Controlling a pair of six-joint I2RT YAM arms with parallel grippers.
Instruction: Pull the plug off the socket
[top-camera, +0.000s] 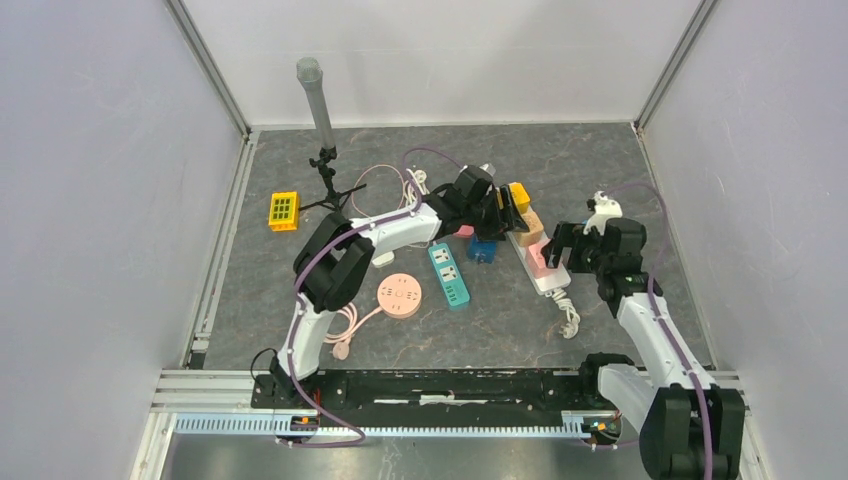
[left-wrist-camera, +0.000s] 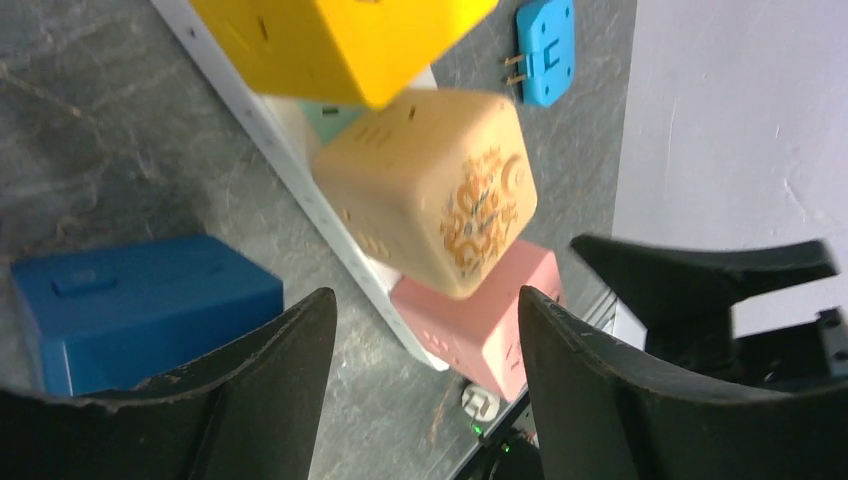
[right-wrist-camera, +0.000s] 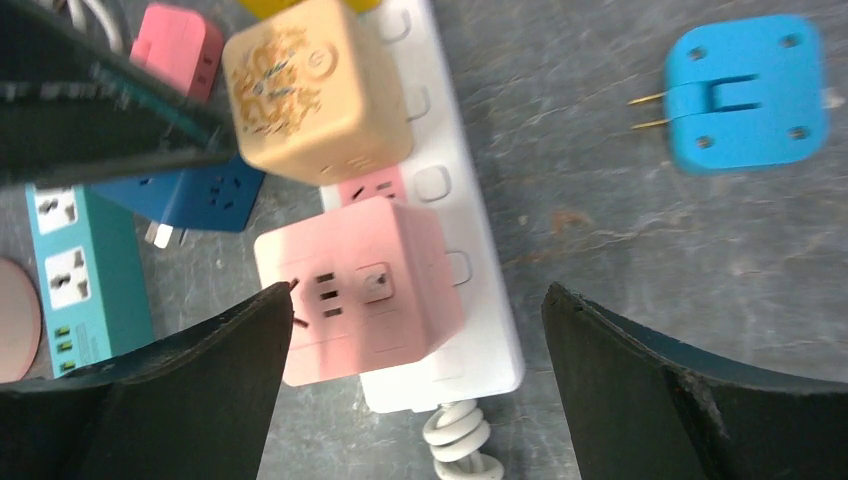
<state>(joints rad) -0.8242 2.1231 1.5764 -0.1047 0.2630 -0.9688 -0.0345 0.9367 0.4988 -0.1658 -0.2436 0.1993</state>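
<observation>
A white power strip (top-camera: 547, 278) lies right of centre, with a yellow cube plug (top-camera: 518, 193), a tan cube plug (top-camera: 531, 227) and a pink cube plug (top-camera: 537, 258) seated in it in a row. My left gripper (top-camera: 508, 212) is open and hovers over the tan cube (left-wrist-camera: 430, 190), jaws wide apart and touching nothing (left-wrist-camera: 425, 310). My right gripper (top-camera: 562, 243) is open above the pink cube (right-wrist-camera: 355, 280) at the strip's cord end (right-wrist-camera: 470, 240), jaws on either side, apart from it (right-wrist-camera: 415, 300). One left finger (right-wrist-camera: 100, 110) shows beside the tan cube (right-wrist-camera: 310, 90).
A dark blue cube (left-wrist-camera: 140, 300) and a teal strip (top-camera: 449, 275) lie left of the white strip; a light blue flat plug (right-wrist-camera: 745, 90) lies to its right. A round pink socket (top-camera: 401, 296), a yellow block (top-camera: 284, 210) and a microphone stand (top-camera: 322, 130) are further left.
</observation>
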